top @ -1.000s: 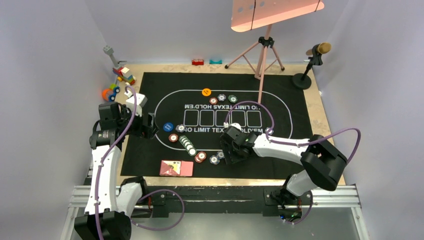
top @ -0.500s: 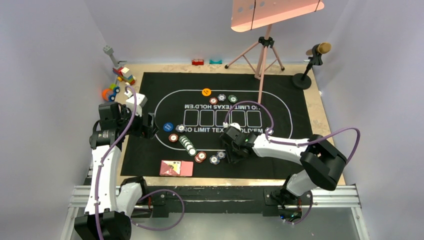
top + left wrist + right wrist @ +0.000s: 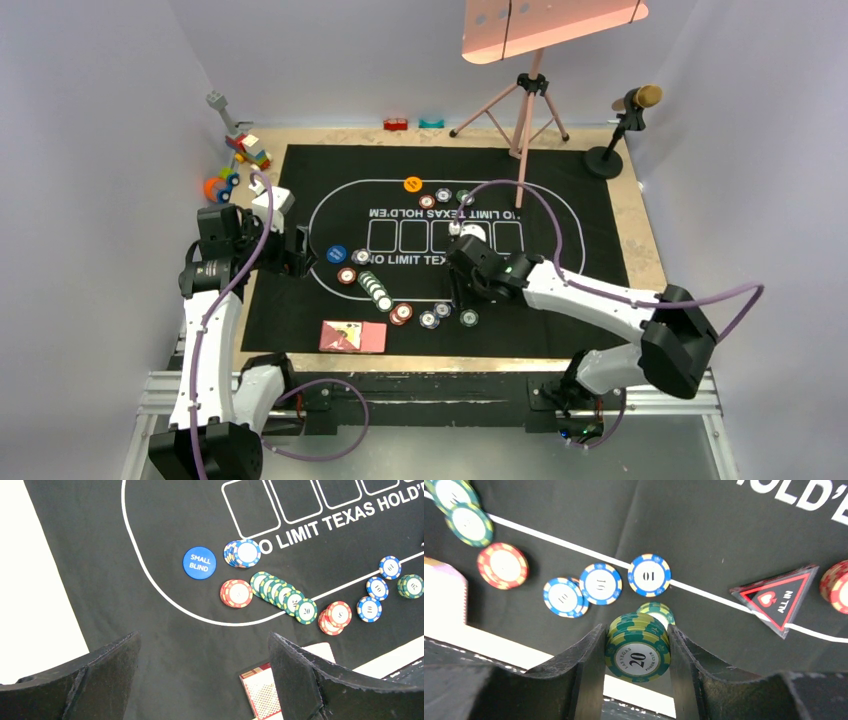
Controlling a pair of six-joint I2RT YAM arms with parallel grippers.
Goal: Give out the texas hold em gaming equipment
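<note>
My right gripper [image 3: 636,630] is shut on a stack of green "20" chips [image 3: 638,652] and holds it above the black mat; a small stack of green chips [image 3: 655,612] lies below it. In the top view the right gripper [image 3: 464,292] is near the mat's front middle, with that small green stack [image 3: 468,318] just before it. Blue-edged chips [image 3: 600,583] and a red triangular marker [image 3: 779,597] lie close by. My left gripper [image 3: 203,637] is open and empty over the mat's left part. Ahead of it are the blue button [image 3: 199,563], a red stack [image 3: 236,593], a green chip row [image 3: 282,596] and pink-backed cards [image 3: 262,690].
An orange button [image 3: 412,184] and a few chips [image 3: 443,196] lie at the mat's far side. Toy blocks [image 3: 250,150] sit far left. A pink tripod [image 3: 525,110] and a microphone stand [image 3: 620,130] stand at the back right.
My right gripper has lifted and moved away from the front edge with the green stack, leaving a few stacked green chips on the mat. The left arm has not moved.
</note>
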